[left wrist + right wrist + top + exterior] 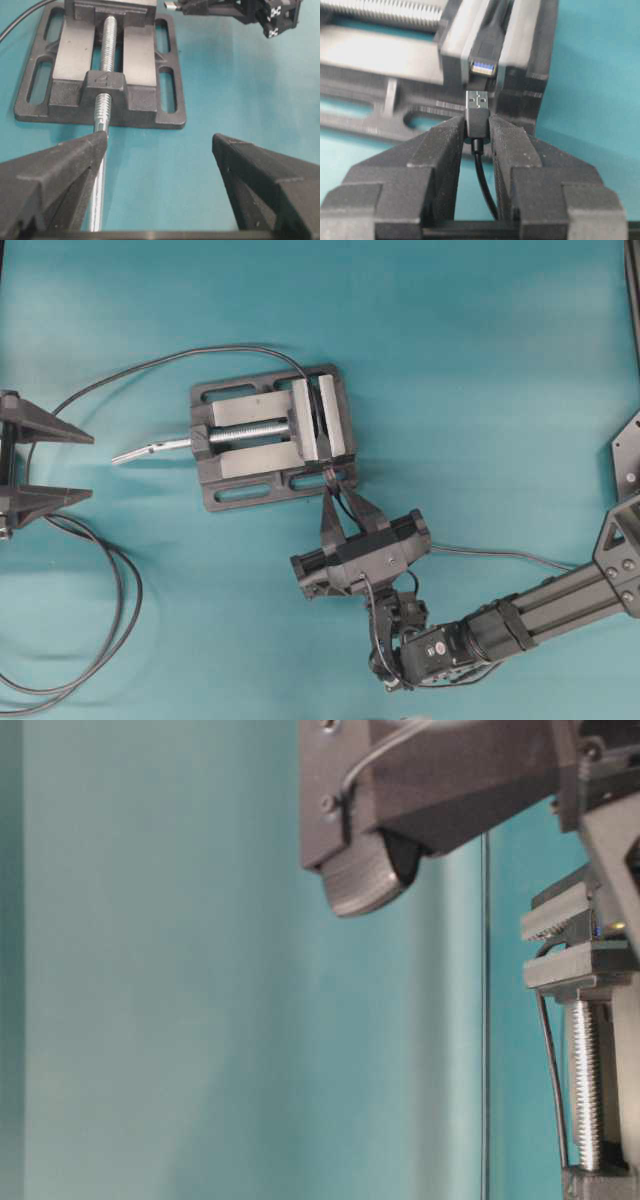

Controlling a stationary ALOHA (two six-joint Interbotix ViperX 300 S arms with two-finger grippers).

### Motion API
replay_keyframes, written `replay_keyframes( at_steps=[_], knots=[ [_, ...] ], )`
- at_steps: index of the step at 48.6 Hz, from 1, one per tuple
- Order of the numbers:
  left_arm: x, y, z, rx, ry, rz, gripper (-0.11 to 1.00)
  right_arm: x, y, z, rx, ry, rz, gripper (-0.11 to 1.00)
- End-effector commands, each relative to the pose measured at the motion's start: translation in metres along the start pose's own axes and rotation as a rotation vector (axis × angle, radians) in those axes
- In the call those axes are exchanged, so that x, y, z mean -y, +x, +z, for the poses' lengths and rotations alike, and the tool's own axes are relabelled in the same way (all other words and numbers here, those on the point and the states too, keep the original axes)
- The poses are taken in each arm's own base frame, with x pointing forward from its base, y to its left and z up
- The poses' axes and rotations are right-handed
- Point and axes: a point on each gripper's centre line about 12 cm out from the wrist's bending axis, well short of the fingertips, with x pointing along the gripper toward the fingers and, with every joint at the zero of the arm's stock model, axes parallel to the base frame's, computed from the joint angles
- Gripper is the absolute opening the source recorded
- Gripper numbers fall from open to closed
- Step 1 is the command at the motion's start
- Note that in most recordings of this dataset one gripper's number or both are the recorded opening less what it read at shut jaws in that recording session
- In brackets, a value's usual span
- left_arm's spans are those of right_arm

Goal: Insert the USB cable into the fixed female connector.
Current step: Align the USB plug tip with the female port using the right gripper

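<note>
My right gripper (477,127) is shut on the black plug of the USB cable (477,117). The plug's metal tip points at the fixed female connector (484,55), with a small gap between them. The connector is a small dark socket with a blue insert, clamped between the vise jaws. In the overhead view the right gripper (340,502) sits just below the vise's right end, and the thin cable (500,555) trails off to the right. My left gripper (85,465) is open and empty at the far left; its fingers (75,155) frame the screw handle.
The grey metal vise (270,435) stands mid-table with its screw handle (150,450) pointing left toward the left gripper. The long dark cable (120,590) loops at the lower left and runs over the vise's top (200,353). The vise also shows in the table-level view (580,970).
</note>
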Motion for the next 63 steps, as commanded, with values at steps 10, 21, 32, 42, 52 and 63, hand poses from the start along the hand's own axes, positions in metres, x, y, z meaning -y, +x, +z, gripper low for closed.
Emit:
replay_keyframes(
  at_steps=[10,21,32,42,52,63],
  knots=[
    [0.001,0.001,0.006,0.015,-0.008,-0.001,0.99,-0.006,0.004,0.017,0.001,0.054,-0.022,0.21],
    [0.001,0.001,0.006,0.014,-0.008,-0.001,0.99,-0.008,0.004,0.019,0.000,0.062,-0.023,0.21],
    [0.001,0.001,0.006,0.014,-0.008,-0.001,0.99,-0.009,0.009,0.019,-0.001,0.066,-0.033,0.21],
    [0.001,0.001,0.006,0.015,-0.008,-0.001,0.99,-0.008,0.009,0.018,-0.005,0.065,-0.042,0.21],
    [0.001,0.001,0.006,0.014,-0.008,-0.001,0.99,-0.005,0.009,0.017,-0.005,0.063,-0.063,0.21],
    [0.001,0.001,0.006,0.014,-0.008,-0.001,0.99,-0.005,0.012,0.018,-0.008,0.066,-0.070,0.21]
  ],
)
